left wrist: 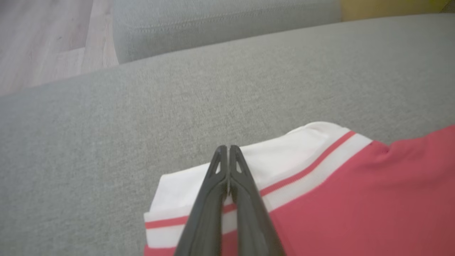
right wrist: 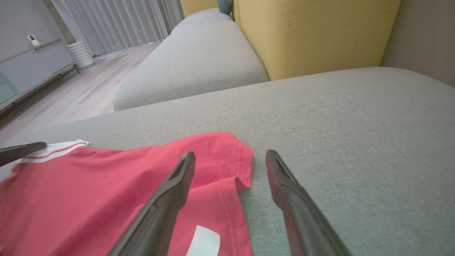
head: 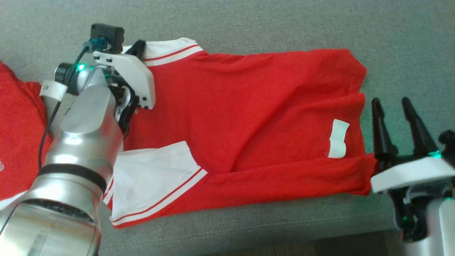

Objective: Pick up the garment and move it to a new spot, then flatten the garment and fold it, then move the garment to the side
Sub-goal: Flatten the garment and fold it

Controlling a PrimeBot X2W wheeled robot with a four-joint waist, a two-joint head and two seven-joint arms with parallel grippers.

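The garment (head: 249,117) is a red shirt with white, red-striped sleeves, lying spread across the grey sofa seat (head: 284,25). My left gripper (head: 139,46) is at the shirt's far left sleeve. In the left wrist view its jaws (left wrist: 225,149) are pressed together on the white cuff (left wrist: 284,156), pinching it at the edge. My right gripper (head: 392,105) stands open just past the shirt's right hem. In the right wrist view its fingers (right wrist: 230,156) straddle the hem's corner (right wrist: 241,167), above the cloth. A white label (head: 337,138) is near that hem.
A second red cloth (head: 17,135) lies at the far left of the seat. The seat's front edge (head: 284,231) runs along the bottom of the head view. A yellow cushion (right wrist: 312,32) and another grey seat (right wrist: 199,67) stand beyond, with wooden floor (right wrist: 81,96) further off.
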